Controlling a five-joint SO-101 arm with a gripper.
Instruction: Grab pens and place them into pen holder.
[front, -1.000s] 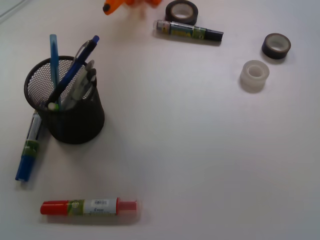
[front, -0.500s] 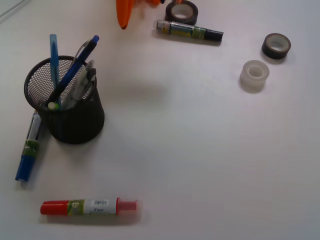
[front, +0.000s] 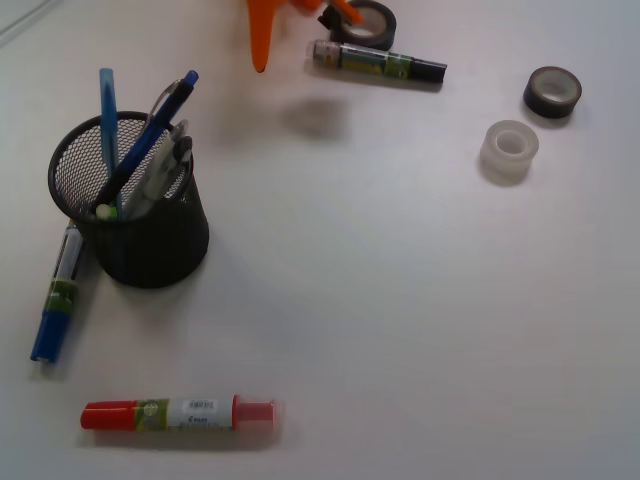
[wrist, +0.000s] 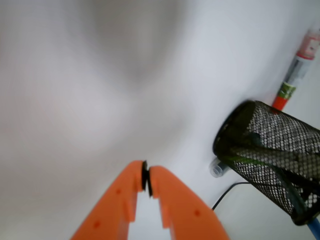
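Pens (front: 145, 160): slim plastic barrels, upright and leaning in the cup at table left; light blue translucent one tallest, dark blue click pen slanted, silver pair and green tip lower.
Pen holder (front: 135, 215): round black wire-mesh cup, open weave, standing on the table.
Gripper (wrist: 146, 176): smooth orange plastic, tapered fingers pressed together at the black tips, nothing between them; at top edge in front view.
Blue-capped marker (front: 57, 292): thick, labelled, lying against the cup's base.
Red-capped marker (front: 178, 414): thick, lying flat, near edge.
Black-capped marker (front: 380, 62): lying flat, top.
Tape rolls: dark ring (front: 364, 22) beside the black-capped marker; dark ring (front: 552, 92); frosted clear ring (front: 510, 151).
Table (front: 400, 300): matte white.
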